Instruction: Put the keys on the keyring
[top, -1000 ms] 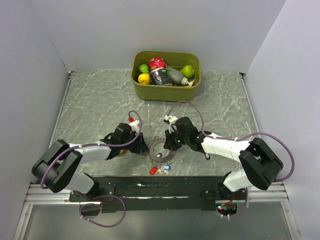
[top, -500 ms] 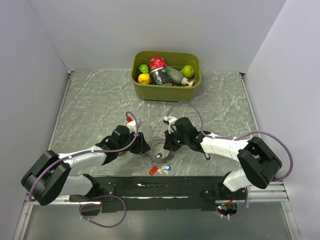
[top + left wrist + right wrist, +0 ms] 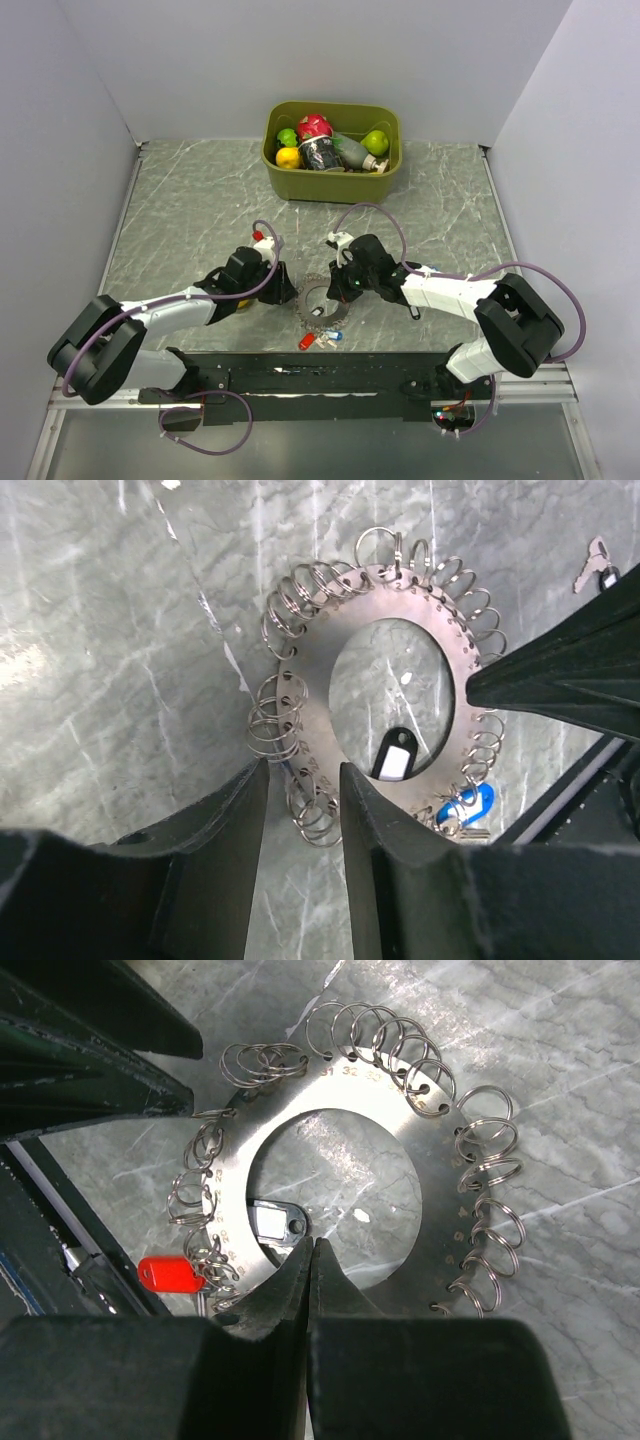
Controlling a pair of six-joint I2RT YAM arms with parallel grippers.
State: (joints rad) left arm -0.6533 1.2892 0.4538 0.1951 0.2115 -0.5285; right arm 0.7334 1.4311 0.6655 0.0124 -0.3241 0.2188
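Desk: We see a grey marbled desk [image 3: 180,220] between pale walls. A green bin [image 3: 330,187] of clutter sits at the far edge, well apart from the work.
Overhead: The keyring [image 3: 309,300] lies flat near the front edge, with the left pincer [image 3: 283,290] on its left and the right pincer [image 3: 340,290] on its right. Loose keys [image 3: 320,339] sit just in front.
Left wrist: The left pincer [image 3: 300,780] is part open and holds nothing. Its fingers flank the small loops on the keyring [image 3: 308,680] rim. A black key [image 3: 392,758] lies in the hole, and a blue key [image 3: 462,807] lies at the rim.
Right wrist: The right pincer [image 3: 310,1250] is fully closed with nothing visibly clamped. Its tip is over the inner edge of the keyring [image 3: 440,1175], just beside the black key [image 3: 280,1222], which lies crosswise. A red key [image 3: 170,1273] lies outside the rim.
Coming move: We judge the right arm nearer the black key.
Room: The desk's front edge crowds the keys, while the desk toward the bin is open.
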